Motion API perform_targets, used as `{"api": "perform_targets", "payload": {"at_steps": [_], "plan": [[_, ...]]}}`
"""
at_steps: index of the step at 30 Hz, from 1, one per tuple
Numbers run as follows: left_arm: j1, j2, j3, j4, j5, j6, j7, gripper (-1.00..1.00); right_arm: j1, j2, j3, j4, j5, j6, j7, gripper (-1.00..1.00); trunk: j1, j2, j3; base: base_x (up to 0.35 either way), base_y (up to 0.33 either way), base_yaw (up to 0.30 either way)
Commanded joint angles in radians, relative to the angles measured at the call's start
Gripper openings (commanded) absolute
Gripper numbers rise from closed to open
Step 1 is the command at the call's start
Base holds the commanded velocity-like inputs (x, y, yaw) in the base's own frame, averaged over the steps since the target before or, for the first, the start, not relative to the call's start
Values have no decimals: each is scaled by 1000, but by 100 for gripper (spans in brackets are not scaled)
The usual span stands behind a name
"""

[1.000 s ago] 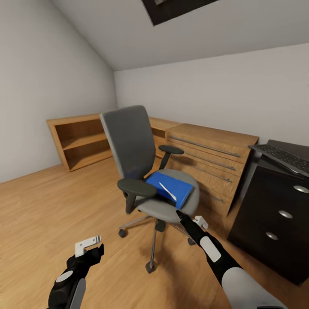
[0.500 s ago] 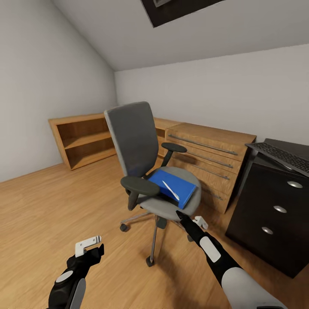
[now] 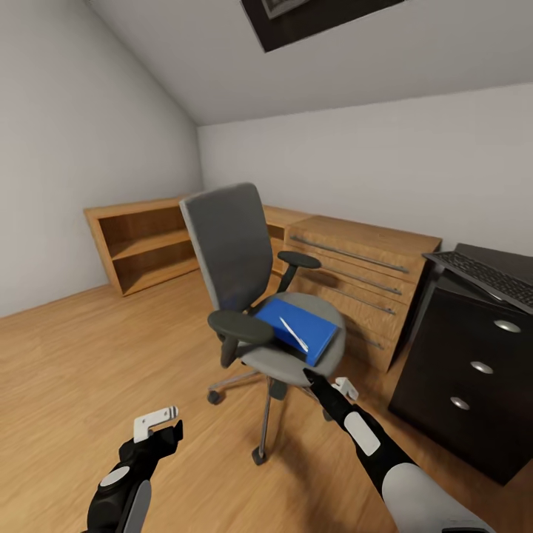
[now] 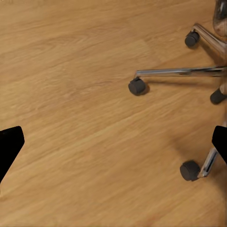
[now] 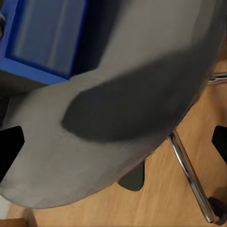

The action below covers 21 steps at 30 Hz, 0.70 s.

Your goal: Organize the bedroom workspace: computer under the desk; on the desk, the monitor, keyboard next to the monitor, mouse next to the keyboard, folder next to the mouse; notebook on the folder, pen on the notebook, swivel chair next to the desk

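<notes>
Bedroom with a plank floor (image 3: 89, 355), grey walls and a sloped ceiling; the swivel chair (image 3: 244, 281) stands mid-room on its chrome base, well apart from the bench (image 3: 474, 370) at the right edge of the head view. The blue folder (image 3: 296, 329) lies flat on the chair's seat, between the 2 armrests; a slim white pen (image 3: 294, 334) rests on top of it; whether a notebook lies between them cannot be told from this view. The keyboard (image 3: 485, 275) sits on the bench top, its near end overhanging the corner; 3 round silver knobs mark the dark drawers below it. A light wooden chest (image 3: 355, 285) with long bar handles stands against the far wall behind the chair, and a low open shelf unit (image 3: 144, 240) stands in the left corner.

The left claw (image 3: 157, 420) hovers low over bare floor, left of the chair base; in the left wrist view its 2 dark fingertips (image 4: 10, 146) sit at opposite edges, set wide apart, with the chair's castors (image 4: 137, 86) and chrome legs on the floor beyond. The right claw (image 3: 326, 385) hangs above the seat's front edge; in the right wrist view its fingertips (image 5: 9, 144) are likewise spread apart, holding nothing, facing the grey seat (image 5: 113, 104) with the folder's blue edge (image 5: 42, 38) above.
</notes>
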Motion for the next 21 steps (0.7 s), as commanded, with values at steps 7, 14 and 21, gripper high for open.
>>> {"api": "perform_targets", "payload": {"at_steps": [7,14,21], "plan": [[-1,0,-7,5,10,3,7,100,0,1,-1,-1,-10,5,4,100,-8,14,5,0,0,0],[-1,0,-9,9,11,3,6,100,0,1,-1,-2,-10,5,4,100,-8,14,5,0,0,0],[-1,0,-9,13,11,3,6,100,0,2,1,-1,-8,5,4,100,-8,14,5,-47,0,0]]}}
